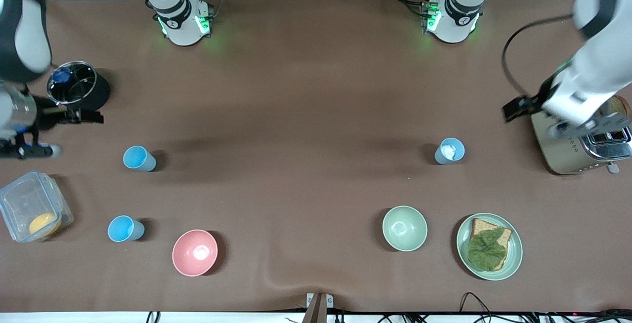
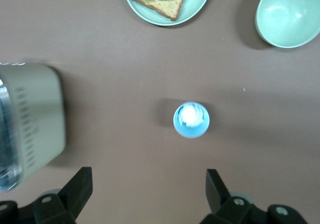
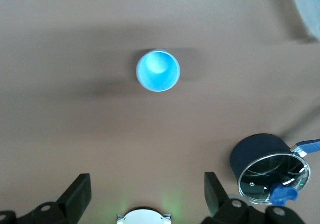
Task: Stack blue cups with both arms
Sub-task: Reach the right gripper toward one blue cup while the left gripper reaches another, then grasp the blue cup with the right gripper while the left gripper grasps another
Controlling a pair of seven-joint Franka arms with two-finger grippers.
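Note:
Three blue cups stand upright on the brown table. One (image 1: pixel 139 158) is toward the right arm's end and also shows in the right wrist view (image 3: pixel 158 70). A brighter one (image 1: pixel 125 228) is nearer the front camera, beside the pink bowl (image 1: pixel 194 252). A third (image 1: pixel 449 151), with something white inside, is toward the left arm's end and shows in the left wrist view (image 2: pixel 191 120). My right gripper (image 1: pixel 37 151) (image 3: pixel 147 181) hangs open and empty, high over that end of the table beside the pot. My left gripper (image 1: pixel 587 126) (image 2: pixel 147 176) is open and empty, high over the toaster.
A dark pot with a glass lid (image 1: pixel 74 85) and a clear plastic box (image 1: pixel 32 208) stand at the right arm's end. A toaster (image 1: pixel 580 152), a pale green bowl (image 1: pixel 404 228) and a green plate (image 1: pixel 513 256) holding bread and lettuce lie toward the left arm's end.

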